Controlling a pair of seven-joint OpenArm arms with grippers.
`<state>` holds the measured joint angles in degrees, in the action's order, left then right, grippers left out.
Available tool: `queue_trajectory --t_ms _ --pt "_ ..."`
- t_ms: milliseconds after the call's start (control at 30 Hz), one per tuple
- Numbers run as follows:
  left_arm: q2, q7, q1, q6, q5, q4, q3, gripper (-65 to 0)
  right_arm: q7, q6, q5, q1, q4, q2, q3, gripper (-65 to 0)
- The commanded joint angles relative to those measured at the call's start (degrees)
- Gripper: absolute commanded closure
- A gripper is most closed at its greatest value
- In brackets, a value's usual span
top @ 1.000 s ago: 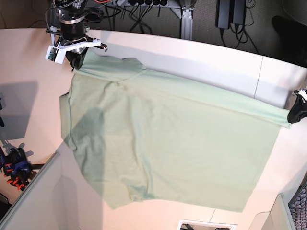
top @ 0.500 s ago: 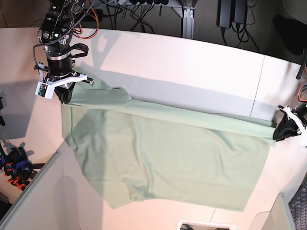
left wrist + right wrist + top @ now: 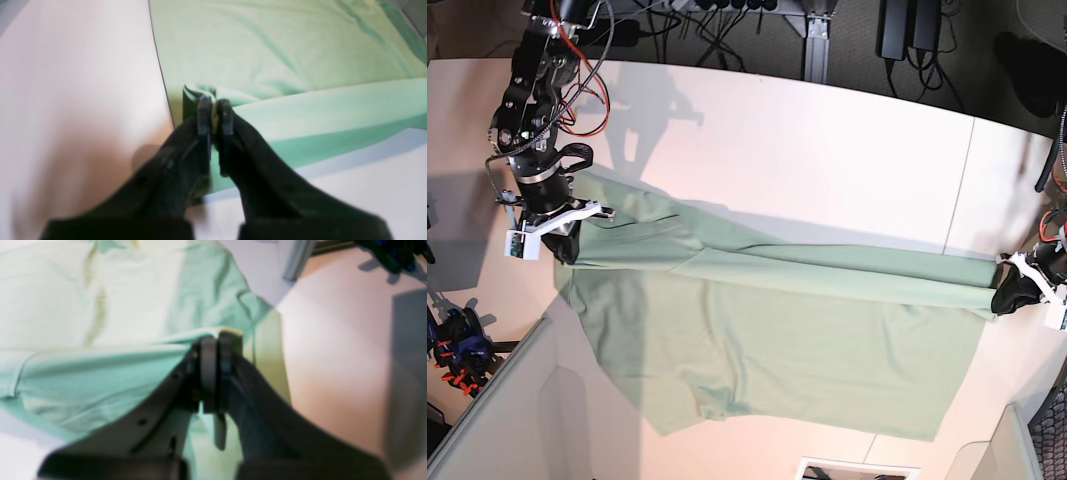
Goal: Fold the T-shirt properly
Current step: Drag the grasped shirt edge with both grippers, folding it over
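The pale mint-green T-shirt [image 3: 807, 340] lies spread on the white table [image 3: 827, 150], its far edge lifted and folded toward the near side as a long band. My left gripper [image 3: 1005, 298], at the base view's right, is shut on the shirt's corner; the left wrist view shows its fingertips [image 3: 213, 111] pinching the cloth [image 3: 300, 110]. My right gripper [image 3: 565, 245], at the base view's left, is shut on the other corner; the right wrist view shows it [image 3: 215, 355] clamped on the folded edge [image 3: 100, 373]. The collar and placket are hidden.
Cables and a black box [image 3: 907, 25] hang beyond the table's far edge. Blue and orange clamps [image 3: 457, 350] sit at the left edge. A seam [image 3: 962, 170] splits the table at the right. A grey panel [image 3: 497, 420] stands at the lower left.
Both grippers have pulled the shirt's far edge toward the near side, so the folded band now lies lower across the shirt. Both stay shut on the cloth.
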<state>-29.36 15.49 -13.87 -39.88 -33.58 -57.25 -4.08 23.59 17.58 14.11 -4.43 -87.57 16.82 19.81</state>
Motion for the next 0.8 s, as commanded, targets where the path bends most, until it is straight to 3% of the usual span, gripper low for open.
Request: queue_trajectory --t_ms 0,333,433,467,567,633,767 --pt "-1.1 -1.8 -1.4 -0.1 -0.2 -0.8 -0.3 0.0 -1.5 -0.1 0.1 -2.2 0.0 1.3 -0.6 0.0" --pt "-0.9 -5.4 -1.7 -0.1 3.8 -0.8 -0.3 0.0 -2.0 -0.2 -4.1 -7.9 8.2 2.6 -8.7 0.0" --pt "-0.9 -5.5 -1.7 -0.1 3.9 -0.8 -0.3 -13.0 -2.2 -0.2 -4.0 -7.9 8.7 2.1 -8.7 0.0" --pt "-0.9 -5.4 -1.7 -0.1 3.8 -0.8 -0.3 -18.0 -2.4 -0.2 -4.0 -7.9 8.7 2.1 -8.7 -3.3" --pt "-1.0 -5.4 -1.7 1.2 3.8 -0.8 -0.3 -31.6 -3.2 -0.2 -4.0 -7.9 8.7 2.1 -8.7 -24.2" --pt "-1.0 -3.7 -1.7 2.8 2.6 -0.8 -0.3 -33.7 -3.3 -0.2 -4.0 -7.9 8.7 2.1 -8.7 -33.8" --pt "-1.0 0.0 -2.0 2.8 -3.2 -1.2 -0.5 -33.7 -2.4 -0.3 -3.6 -7.7 8.1 2.1 -5.6 -34.9"
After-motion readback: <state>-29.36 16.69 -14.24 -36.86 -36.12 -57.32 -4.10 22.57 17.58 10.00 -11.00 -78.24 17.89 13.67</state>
